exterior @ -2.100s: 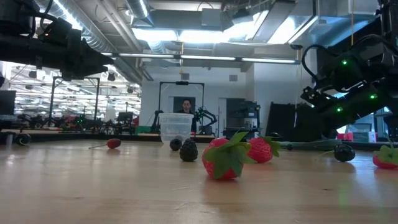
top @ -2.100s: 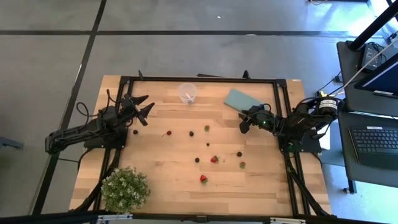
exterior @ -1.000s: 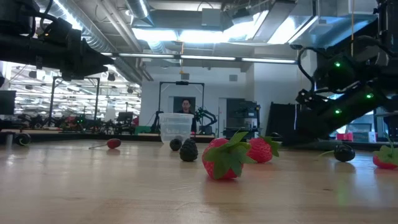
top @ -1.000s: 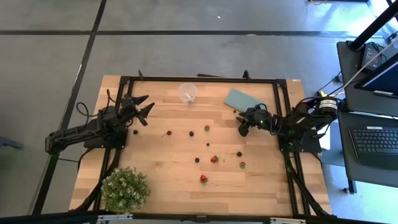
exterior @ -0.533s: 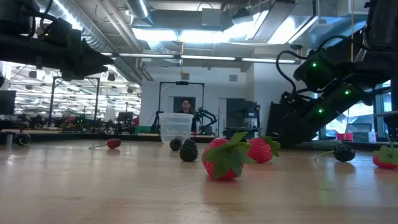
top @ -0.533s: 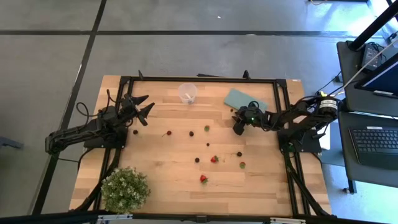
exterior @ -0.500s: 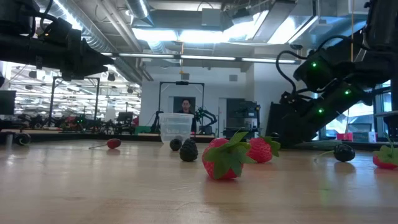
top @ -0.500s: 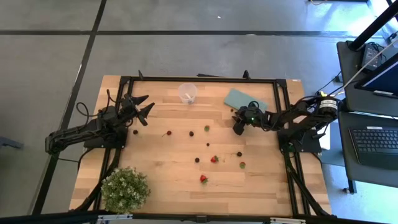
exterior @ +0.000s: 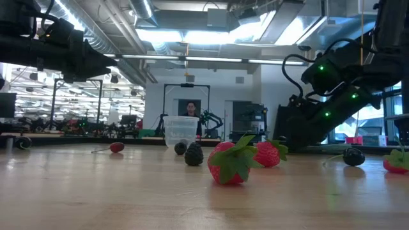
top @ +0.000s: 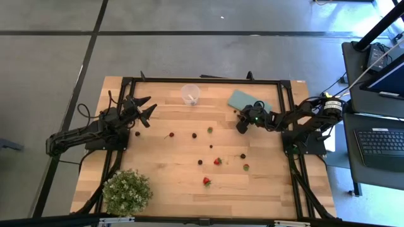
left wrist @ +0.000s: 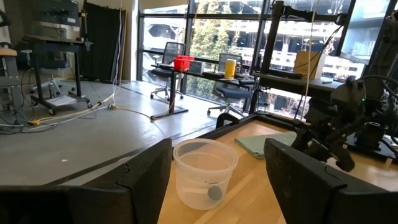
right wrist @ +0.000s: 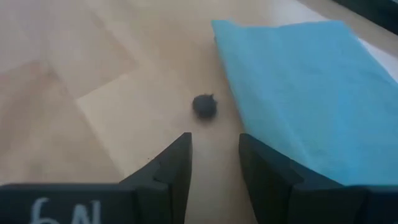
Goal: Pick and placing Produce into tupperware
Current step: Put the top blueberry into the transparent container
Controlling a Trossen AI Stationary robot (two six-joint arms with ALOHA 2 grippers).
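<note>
From above, the tupperware (top: 190, 94) sits at the table's far edge, and the produce (top: 217, 161) is scattered nearer than it. The right gripper (top: 240, 127) hovers beside the teal sheet (top: 247, 101), well right of the cup. The left gripper (top: 148, 108) waits left of the cup, fingers spread.

Right wrist view: fingers apart and empty, with a dark berry (right wrist: 204, 106) just ahead.

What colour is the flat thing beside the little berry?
Teal blue flat piece, clearest in the right wrist view.
</note>
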